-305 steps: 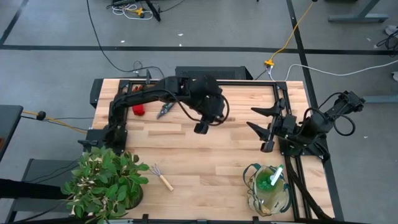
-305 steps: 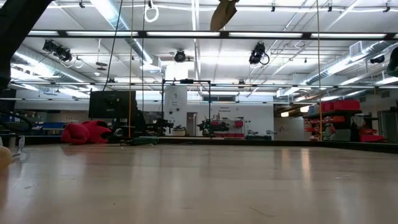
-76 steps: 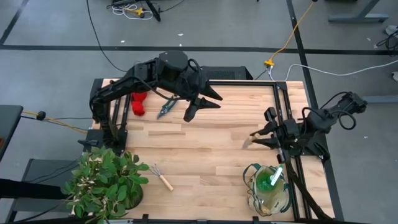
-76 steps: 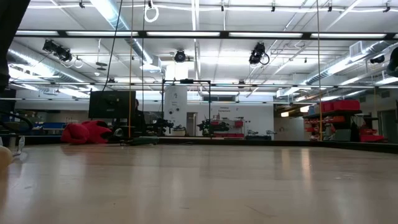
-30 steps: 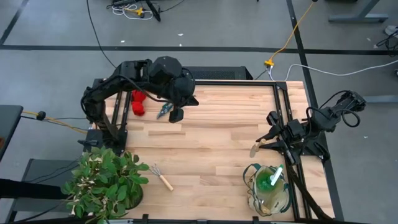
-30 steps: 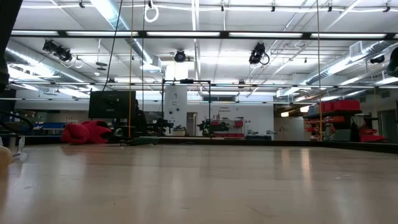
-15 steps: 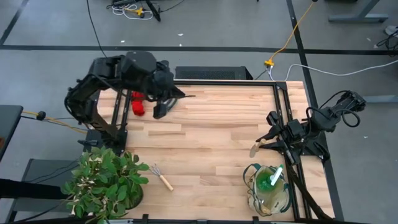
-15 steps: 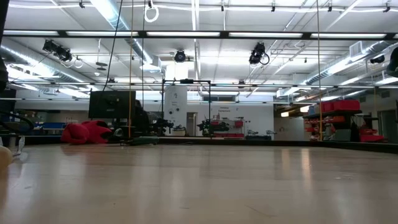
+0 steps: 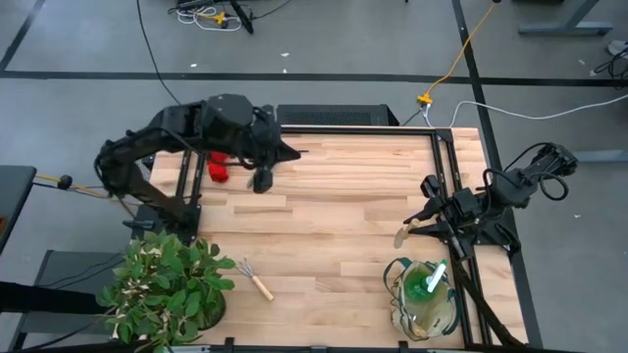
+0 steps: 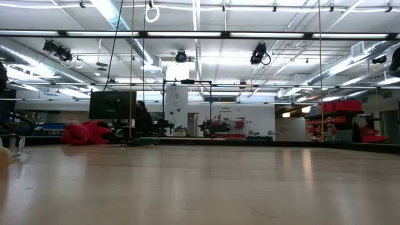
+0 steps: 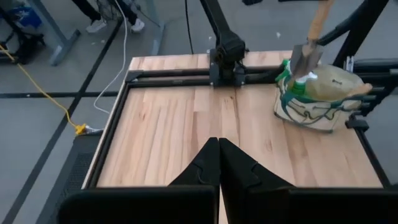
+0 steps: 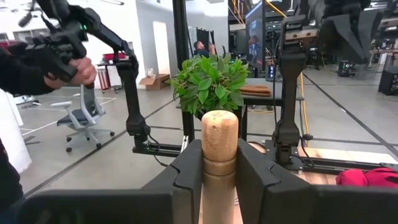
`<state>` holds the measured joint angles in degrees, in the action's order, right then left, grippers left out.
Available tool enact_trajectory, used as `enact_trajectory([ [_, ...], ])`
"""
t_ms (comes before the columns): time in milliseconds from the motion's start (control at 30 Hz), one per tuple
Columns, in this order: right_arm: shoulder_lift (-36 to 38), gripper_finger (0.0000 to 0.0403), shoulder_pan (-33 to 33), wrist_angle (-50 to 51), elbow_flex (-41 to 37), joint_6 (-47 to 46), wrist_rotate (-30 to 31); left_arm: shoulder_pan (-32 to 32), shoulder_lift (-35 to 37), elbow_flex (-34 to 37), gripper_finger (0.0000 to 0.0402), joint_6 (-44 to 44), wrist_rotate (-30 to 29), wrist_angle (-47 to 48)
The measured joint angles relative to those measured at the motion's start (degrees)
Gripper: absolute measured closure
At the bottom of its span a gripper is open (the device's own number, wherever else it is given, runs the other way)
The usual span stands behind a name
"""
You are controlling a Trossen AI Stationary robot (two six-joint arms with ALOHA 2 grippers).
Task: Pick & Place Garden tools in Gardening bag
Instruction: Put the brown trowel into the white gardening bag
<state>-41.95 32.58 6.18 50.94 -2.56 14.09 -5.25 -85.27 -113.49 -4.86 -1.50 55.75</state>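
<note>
High view: gardening bag (image 9: 424, 299) at near right table edge, green-and-white item (image 9: 433, 278) already inside. Right gripper (image 9: 424, 226) pinching trowel (image 9: 400, 235) by wooden handle, just beside bag, blade not over mouth. Risk: blade catches rim, soft bag tips. Left gripper (image 9: 263, 177) pressed together, empty, over far left corner near red gloves (image 9: 218, 165). Risk: closed jaws shove gloves. Small rake (image 9: 255, 278) beside potted plant (image 9: 167, 286); leaves may snag arm.

Light wooden surface (image 9: 324, 226), leafy potted plant (image 9: 165, 287) at its front-left corner, yellow cable (image 9: 469, 51) on grey floor (image 9: 343, 39)
</note>
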Motion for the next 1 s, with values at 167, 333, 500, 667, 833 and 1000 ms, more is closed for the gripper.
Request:
enact_trajectory([
  [167,-0.1,0.0334,0.0,0.2,0.0,-0.4,0.0,0.0,7.8,16.0,0.04,2.8,0.2,-15.4],
  [333,-0.1,0.0334,0.0,1.0,0.0,-1.5,-0.5,0.4,15.1,29.0,0.0401,5.9,0.2,-25.7],
  [500,-0.1,0.0334,0.0,1.6,0.0,-1.5,-4.3,1.7,20.5,38.2,0.0401,5.7,1.2,-33.2],
  [667,-0.1,0.0334,0.0,2.5,0.0,-1.3,-11.3,1.7,24.6,43.7,0.0401,6.4,3.6,-37.6],
  [833,-0.8,0.0341,0.0,5.9,0.0,-1.3,-16.5,1.7,26.0,44.7,0.0401,7.6,3.7,-39.1],
  [1000,-1.5,0.0347,0.1,6.4,0.0,-0.1,-20.9,1.7,26.0,44.7,0.04,8.8,4.4,-39.2],
])
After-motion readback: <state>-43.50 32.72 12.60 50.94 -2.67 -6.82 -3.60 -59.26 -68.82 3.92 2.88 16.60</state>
